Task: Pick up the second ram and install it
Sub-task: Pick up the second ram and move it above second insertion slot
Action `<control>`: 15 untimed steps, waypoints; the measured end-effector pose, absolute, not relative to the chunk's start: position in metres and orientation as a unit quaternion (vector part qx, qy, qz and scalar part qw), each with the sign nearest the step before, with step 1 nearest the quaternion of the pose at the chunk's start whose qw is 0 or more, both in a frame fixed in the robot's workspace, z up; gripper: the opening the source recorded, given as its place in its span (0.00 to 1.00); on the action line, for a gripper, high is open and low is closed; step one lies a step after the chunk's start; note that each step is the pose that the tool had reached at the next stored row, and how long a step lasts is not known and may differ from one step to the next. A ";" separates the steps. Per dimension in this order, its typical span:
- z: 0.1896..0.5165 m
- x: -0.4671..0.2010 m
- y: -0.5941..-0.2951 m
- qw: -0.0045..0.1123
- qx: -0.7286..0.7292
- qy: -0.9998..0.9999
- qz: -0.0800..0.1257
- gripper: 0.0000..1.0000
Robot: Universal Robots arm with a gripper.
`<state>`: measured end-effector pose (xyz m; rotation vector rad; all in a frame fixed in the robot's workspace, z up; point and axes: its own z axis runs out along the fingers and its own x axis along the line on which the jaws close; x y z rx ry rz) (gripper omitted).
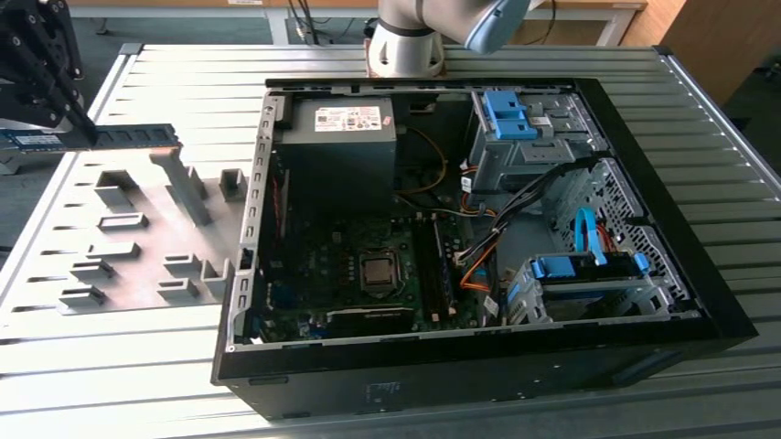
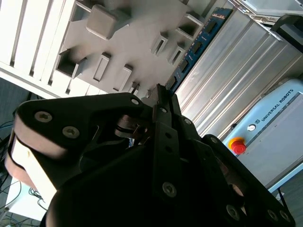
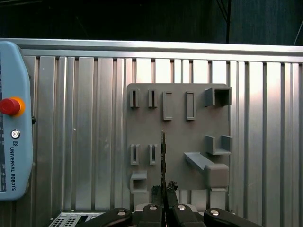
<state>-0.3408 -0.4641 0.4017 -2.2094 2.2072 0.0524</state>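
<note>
Hand (image 1: 83,133), 2nd ram (image 1: 137,136) clamped within (held level)

From high up we see the open black computer case (image 1: 488,389); every view shares the grey plastic holder board (image 1: 159,206) (image 2: 137,33) (image 3: 180,137).
</note>
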 end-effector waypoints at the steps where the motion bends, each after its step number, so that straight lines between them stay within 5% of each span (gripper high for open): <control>1: 0.402 -0.340 -0.464 0.009 -0.707 0.707 0.017 0.14; 15: 0.402 -0.334 -0.464 0.009 -0.707 0.707 0.017 0.14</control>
